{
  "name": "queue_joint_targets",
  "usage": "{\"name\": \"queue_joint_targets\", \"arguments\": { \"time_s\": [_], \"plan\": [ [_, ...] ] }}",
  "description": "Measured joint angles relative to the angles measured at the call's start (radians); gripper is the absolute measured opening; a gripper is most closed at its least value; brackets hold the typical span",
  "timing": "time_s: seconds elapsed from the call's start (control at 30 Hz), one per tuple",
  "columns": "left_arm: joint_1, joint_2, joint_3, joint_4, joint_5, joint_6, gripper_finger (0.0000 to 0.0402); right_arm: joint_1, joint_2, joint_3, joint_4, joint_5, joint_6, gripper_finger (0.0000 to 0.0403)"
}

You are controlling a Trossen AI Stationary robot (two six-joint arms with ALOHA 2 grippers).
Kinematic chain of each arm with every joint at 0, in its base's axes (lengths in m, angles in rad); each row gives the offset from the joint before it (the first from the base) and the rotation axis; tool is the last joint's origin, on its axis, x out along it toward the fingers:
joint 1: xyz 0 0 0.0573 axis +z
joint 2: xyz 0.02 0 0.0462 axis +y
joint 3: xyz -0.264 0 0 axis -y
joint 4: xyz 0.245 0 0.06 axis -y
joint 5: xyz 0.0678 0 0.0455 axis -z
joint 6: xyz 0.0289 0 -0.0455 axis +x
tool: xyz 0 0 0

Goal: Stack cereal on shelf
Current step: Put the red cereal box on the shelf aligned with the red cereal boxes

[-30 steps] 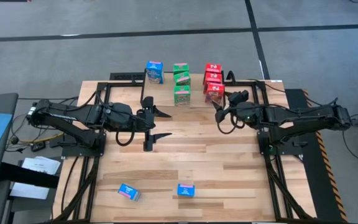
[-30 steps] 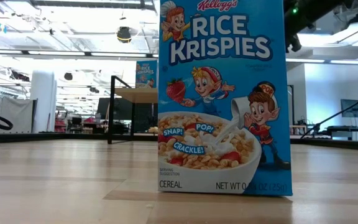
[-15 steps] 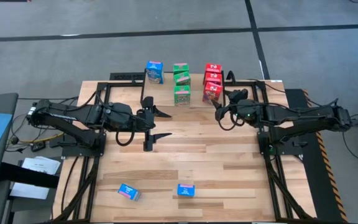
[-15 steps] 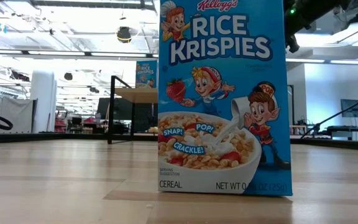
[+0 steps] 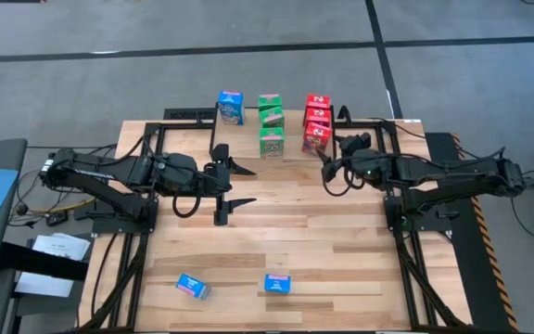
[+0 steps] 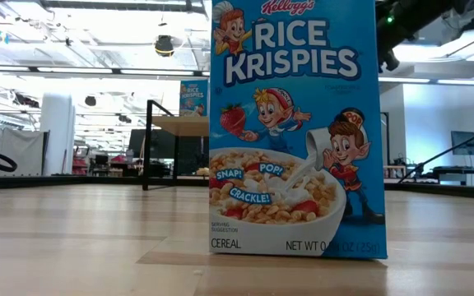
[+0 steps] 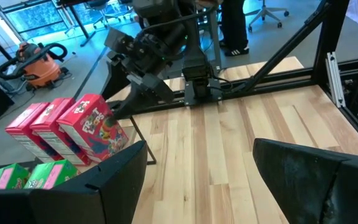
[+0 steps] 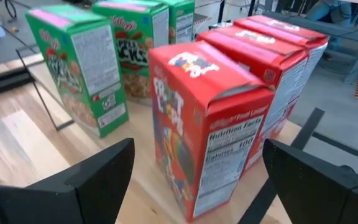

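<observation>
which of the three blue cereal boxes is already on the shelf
The blue cardboard cereal box at the far left end of the light-wood shelf. The other two blue boxes lie on the near part of the slatted wooden tabletop.

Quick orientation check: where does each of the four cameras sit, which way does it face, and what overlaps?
High: overhead, tilted down and forward; both arms, left gripper, right gripper.
Low: tabletop level; blue box in the middle; no gripper visible.
Left wrist: past own fingers toward red boxes.
Right wrist: past own fingers at red boxes.
Shared: both wrists see the red boxes.
</observation>
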Motion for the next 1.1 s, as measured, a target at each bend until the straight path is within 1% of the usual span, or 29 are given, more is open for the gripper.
{"name": "queue_joint_targets", "arguments": {
  "time_s": [0.13, 0.27, 0.7, 0.93, 1.1],
  "plan": [
    [0.0, 0.0, 0.0, 0.0, 0.0, 0.0, 0.0284, 0.006, 0.0, 0.0, -0.041, -0.003, 0.0, 0.0379],
    [0.0, 0.0, 0.0, 0.0, 0.0, 0.0, 0.0284, 0.044, 0.0, 0.0, -0.076, -0.024, 0.005, 0.0379],
    [0.0, 0.0, 0.0, 0.0, 0.0, 0.03, 0.0284, 0.165, 0.0, 0.0, -0.085, -0.028, 0.051, 0.0379],
    [0.0, 0.0, 0.0, 0.007, 0.0, 0.03, 0.0284, 0.152, 0.002, 0.0, -0.023, -0.032, 0.037, 0.0379],
    [0.0, 0.0, 0.0, 0.007, 0.0, 0.03, 0.0284, 0.132, 0.002, 0.0, 0.013, -0.058, 0.035, 0.0379]
  ]
}}
